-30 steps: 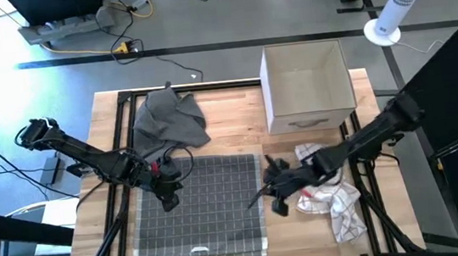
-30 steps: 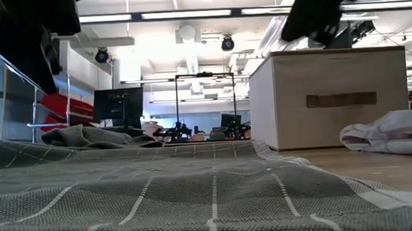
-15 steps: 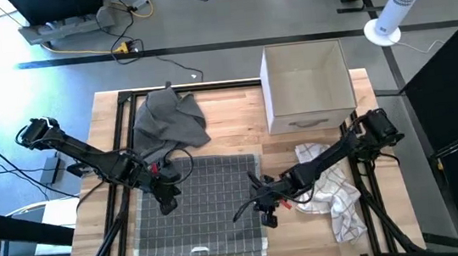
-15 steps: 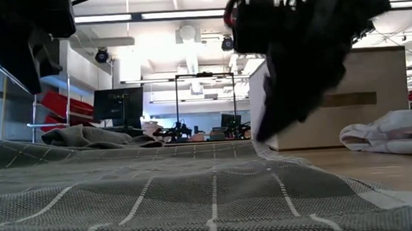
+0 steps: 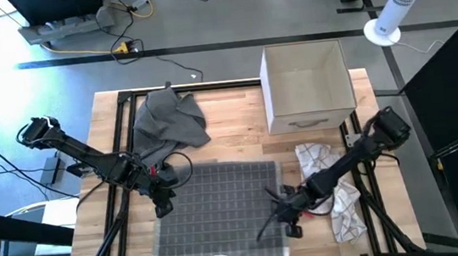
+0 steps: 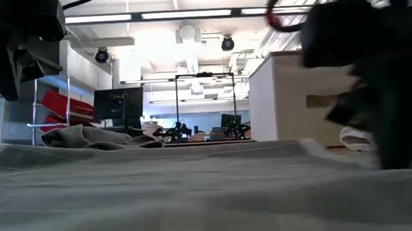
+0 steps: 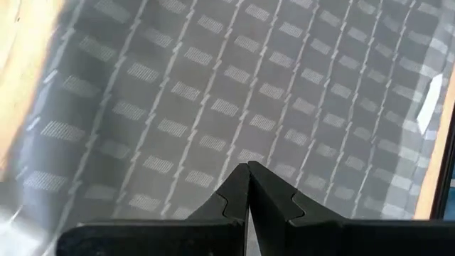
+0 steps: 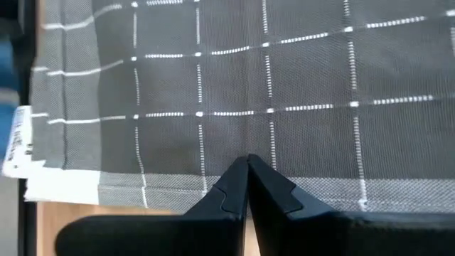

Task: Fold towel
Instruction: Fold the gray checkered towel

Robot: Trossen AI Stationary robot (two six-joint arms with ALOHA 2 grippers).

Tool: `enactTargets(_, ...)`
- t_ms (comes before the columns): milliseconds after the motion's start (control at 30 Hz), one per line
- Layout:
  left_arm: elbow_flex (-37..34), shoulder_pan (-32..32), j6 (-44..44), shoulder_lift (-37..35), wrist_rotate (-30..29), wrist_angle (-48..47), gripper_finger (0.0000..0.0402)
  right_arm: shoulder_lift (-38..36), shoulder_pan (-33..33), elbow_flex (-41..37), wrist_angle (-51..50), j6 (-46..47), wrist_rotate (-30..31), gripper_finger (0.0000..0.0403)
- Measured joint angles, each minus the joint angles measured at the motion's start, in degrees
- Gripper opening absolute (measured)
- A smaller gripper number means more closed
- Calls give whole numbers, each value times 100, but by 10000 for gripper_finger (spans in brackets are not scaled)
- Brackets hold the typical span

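A grey towel with a white grid (image 5: 216, 210) lies flat on the table's near middle; it fills the low view (image 6: 161, 204) and both wrist views (image 7: 234, 92) (image 8: 234, 85). My left gripper (image 5: 162, 208) (image 7: 247, 168) is shut at the towel's left edge. My right gripper (image 5: 286, 217) (image 8: 247, 161) is shut at the towel's right edge, near its near-right corner, and shows as a dark blurred mass in the low view (image 6: 383, 83). My left gripper has its shut fingertips over the towel just inside its left edge (image 7: 245, 153), slanting down from the left; I cannot tell whether they touch the cloth. My right gripper is shut on the towel's hemmed right edge (image 8: 213, 186), coming from the table's right and slanting down. The cloth lies flat on the table; the fingers hide how many layers they hold.
A second grey cloth (image 5: 168, 117) lies crumpled at the far left. A cardboard box (image 5: 306, 86) stands at the far right. A white cloth (image 5: 334, 198) lies bunched right of my right gripper. Black frame rails (image 5: 120, 148) run along the table's sides.
My right gripper swung toward the towel's right edge and came down on it, then went back toward the table's right and near edges. The whole towel has slid flat along the table toward the right and a little nearer. My left gripper has barely moved.
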Motion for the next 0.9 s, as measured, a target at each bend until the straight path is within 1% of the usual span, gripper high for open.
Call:
enactTargets(100,0,14,104,0,-176,19,0,-340,59,-36,-363,147,58,0)
enactTargets(167,0,50,105,0,-234,26,0,-726,3,-32,-325,219,121,0)
enactTargets(267,0,168,143,-34,-255,24,0,-1427,-143,-8,-571,267,439,0)
enactTargets(333,0,299,304,-87,-320,61,0,-1912,-296,-14,-995,265,786,0)
enactTargets(433,0,487,586,-208,-570,59,0,-2636,-614,-3,-1661,227,1250,0)
enactTargets(467,0,554,692,-256,-653,66,0,-2816,-730,-3,-1951,241,1364,0)
enactTargets(533,0,688,890,-366,-737,63,0,-3069,-976,-7,-2480,237,1399,1)
enactTargets(600,-1,805,1038,-500,-747,61,0,-3205,-1183,-7,-2825,56,1306,6)
enactTargets(667,0,867,1158,-638,-759,57,0,-3193,-1343,-7,-3041,-157,1217,20)
enactTargets(800,-1,925,1641,-925,-761,18,0,-2990,-1677,-7,-2986,-458,1172,72)
enactTargets(900,-2,925,1995,-1097,-820,-22,0,-2757,-1873,-7,-2930,-613,1301,117)
